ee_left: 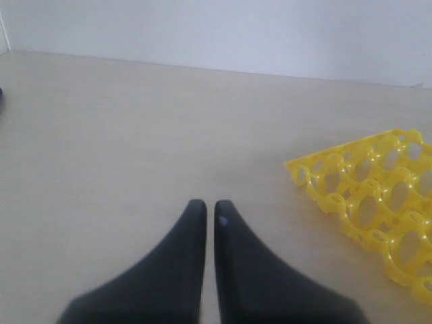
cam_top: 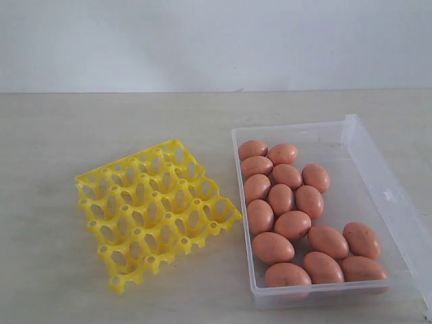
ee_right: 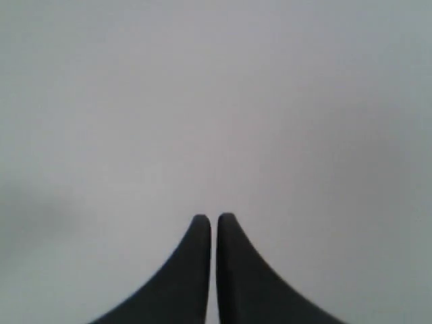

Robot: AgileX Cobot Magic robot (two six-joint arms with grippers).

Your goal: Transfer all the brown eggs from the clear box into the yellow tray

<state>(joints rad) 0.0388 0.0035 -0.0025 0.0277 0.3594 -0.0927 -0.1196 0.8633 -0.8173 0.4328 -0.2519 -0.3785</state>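
Observation:
Several brown eggs [cam_top: 293, 225] lie packed together in the clear box [cam_top: 373, 174] on the right of the exterior view, its lid flap [cam_top: 398, 202] folded out to the right. The yellow tray [cam_top: 156, 210] sits to the left of the box with all its cells bare. Neither arm shows in the exterior view. In the left wrist view my left gripper [ee_left: 210, 206] is shut with nothing in it, over bare tabletop, and a corner of the yellow tray [ee_left: 378, 196] lies off to one side. My right gripper [ee_right: 213, 219] is shut too, facing only a blank pale wall.
The pale wooden table [cam_top: 67, 135] stretches around the tray and box, with a white wall [cam_top: 216, 40] behind it. The box's near edge lies close to the table's front edge.

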